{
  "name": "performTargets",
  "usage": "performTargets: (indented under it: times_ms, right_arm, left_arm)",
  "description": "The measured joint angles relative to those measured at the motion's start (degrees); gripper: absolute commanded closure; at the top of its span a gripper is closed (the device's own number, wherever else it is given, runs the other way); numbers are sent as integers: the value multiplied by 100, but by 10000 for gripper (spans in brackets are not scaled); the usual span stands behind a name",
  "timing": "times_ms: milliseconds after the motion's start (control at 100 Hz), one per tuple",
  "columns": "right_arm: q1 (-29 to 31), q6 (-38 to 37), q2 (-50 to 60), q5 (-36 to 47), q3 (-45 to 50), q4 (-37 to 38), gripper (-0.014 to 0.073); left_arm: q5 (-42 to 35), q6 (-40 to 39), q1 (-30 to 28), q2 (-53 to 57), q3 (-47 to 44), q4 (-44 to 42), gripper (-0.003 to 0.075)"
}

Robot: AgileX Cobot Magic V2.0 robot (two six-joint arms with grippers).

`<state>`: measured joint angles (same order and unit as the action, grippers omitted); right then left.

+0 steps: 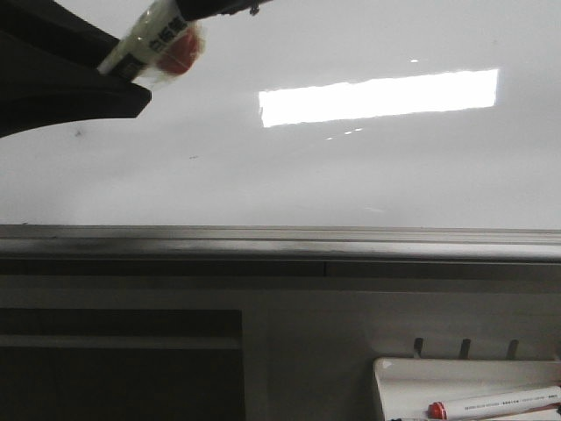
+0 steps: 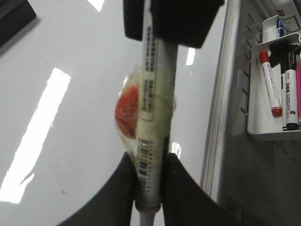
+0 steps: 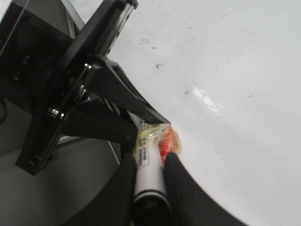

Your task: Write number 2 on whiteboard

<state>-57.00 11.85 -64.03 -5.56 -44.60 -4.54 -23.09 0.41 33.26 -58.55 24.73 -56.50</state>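
Observation:
The whiteboard (image 1: 351, 175) is glossy white with a bright rectangular reflection and a grey bottom rail (image 1: 280, 241). No number 2 shows on it. A white marker (image 1: 145, 44) with a red object (image 1: 181, 48) taped to its barrel hangs in front of the board at the upper left. My left gripper (image 2: 149, 183) is shut on the marker's writing-tip end (image 2: 153, 94). My right gripper (image 3: 149, 174) is shut on the white barrel of the same marker (image 3: 149, 165). The two grippers face each other along the barrel.
A small white tray (image 1: 421, 377) hangs below the rail at the lower right, holding a red-capped marker (image 1: 495, 403). The left wrist view shows the tray (image 2: 263, 133) with red (image 2: 270, 84) and black (image 2: 289, 89) markers. Small dark specks mark the board.

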Motion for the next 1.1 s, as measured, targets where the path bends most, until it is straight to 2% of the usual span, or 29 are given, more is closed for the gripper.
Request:
performTargets:
  times_ms: [90, 160, 280, 330, 390, 690, 760, 860, 1050, 1080, 1100]
  right_arm:
    - [0, 0, 0, 0, 0, 0, 664]
    - [0, 0, 0, 13, 0, 0, 664]
    - [0, 0, 0, 40, 0, 0, 664]
    - [0, 0, 0, 48, 0, 0, 664]
    - [0, 0, 0, 48, 0, 0, 664]
    - [0, 0, 0, -12, -21, 0, 664]
    - [0, 0, 0, -12, -21, 0, 664]
    - [118, 0, 0, 49, -21, 0, 664]
    - [630, 0, 0, 146, -21, -424, 664]
    - [708, 0, 0, 146, -21, -457, 664]
    - [760, 0, 0, 151, -21, -484, 664]
  left_arm:
    - [0, 0, 0, 0, 0, 29, 679]
    - [0, 0, 0, 0, -10, 84, 556]
    - [0, 0, 0, 0, -10, 260, 302]
    - [11, 0, 0, 37, -10, 381, 246]
    - [52, 0, 0, 150, -10, 522, 226]
    - [930, -353, 0, 1524, -21, 760, 229]
    - [1126, -412, 0, 1938, -21, 964, 257]
    - [1398, -438, -46, 2461, -21, 1578, 371]
    - [1740, -453, -360, 2825, -21, 2712, 699]
    - [1745, -453, -432, 2825, -21, 2823, 739]
    - [1745, -453, -462, 2825, -21, 2903, 738]
